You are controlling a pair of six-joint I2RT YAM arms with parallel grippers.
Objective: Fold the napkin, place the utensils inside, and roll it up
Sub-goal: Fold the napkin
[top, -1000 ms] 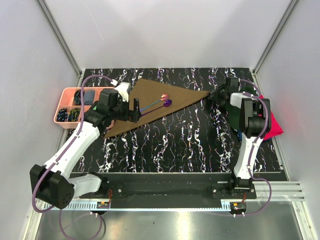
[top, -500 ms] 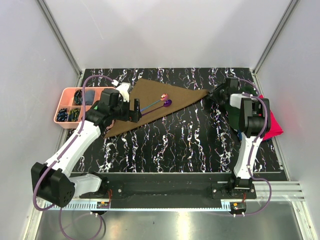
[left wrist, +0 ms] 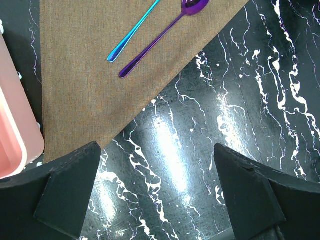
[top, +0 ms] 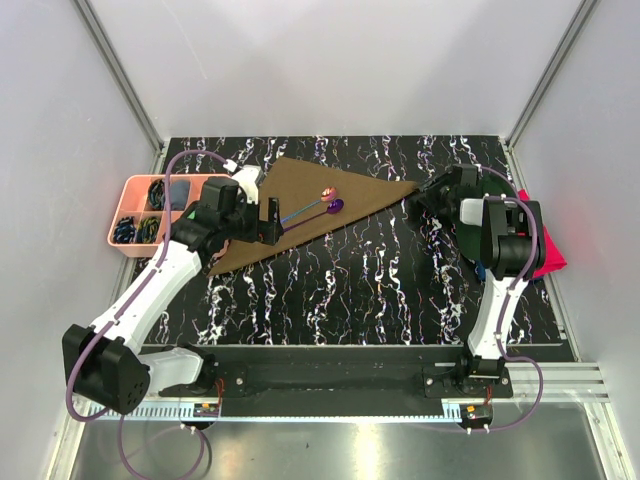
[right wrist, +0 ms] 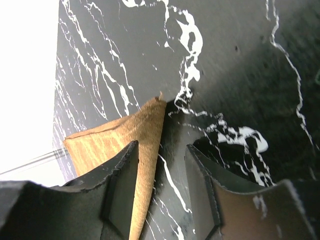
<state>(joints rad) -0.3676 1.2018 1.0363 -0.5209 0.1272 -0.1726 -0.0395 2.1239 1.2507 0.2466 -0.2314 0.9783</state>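
Note:
The olive-brown napkin lies folded into a triangle on the black marbled table. Two utensils lie on it: a purple spoon and a piece with a blue handle and pinkish bowl. In the left wrist view the purple spoon and blue handle rest on the napkin. My left gripper is open, over the napkin's near edge; in the left wrist view it is empty above bare table. My right gripper is open at the napkin's right tip, its jaws straddling that corner.
A pink tray with small items stands left of the napkin. A bright red cloth and a dark green cap lie at the right edge under the right arm. White walls enclose the table.
The right gripper's body has swung slightly toward the front of the table, its fingertips staying at the napkin's right tip. The left arm, napkin and utensils have not visibly moved.

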